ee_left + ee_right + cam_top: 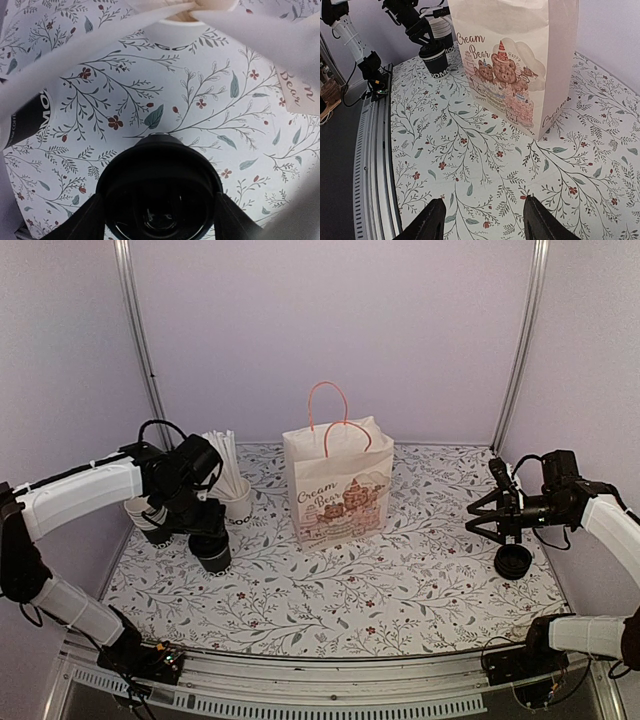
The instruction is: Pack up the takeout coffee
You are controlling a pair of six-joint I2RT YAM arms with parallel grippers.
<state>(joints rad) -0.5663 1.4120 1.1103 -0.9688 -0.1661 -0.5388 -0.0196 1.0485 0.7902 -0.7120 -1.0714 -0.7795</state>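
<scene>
So far, nothing was packed, judging by how things lay. The desk point(400, 580) stretched out ahead of both my sets of fingers, and the paper bag point(338, 490) stood upright on it, handles up. It was well away from my left fingers point(80, 222), off to their right, and straight ahead of my right fingers point(427, 222). I could not see down into the bag from any view, so I could not say what it held.

The takeout coffee point(160, 200) stood upright on the desk with its lid on, directly between my left fingers. One finger flanked each side of the cup just below the rim of the lid. They were close against it, but I could not tell whether they had actually clamped on or were only straddling it. The cup's base looked to be resting on the desk, so I judged the lift had not begun.

My right fingers hung spread apart over the desk with nothing between them. The straw holder point(236, 502) stood just beyond my left fingers. Another black cup point(27, 120) sat off to their left, and a low stack of lids point(513, 562) lay just below my right fingers.

What remained, as I read it, was nearly everything. I had to raise the coffee, carry it across to the bag's mouth and lower it in upright. My right fingers might have to steady or open the bag.
</scene>
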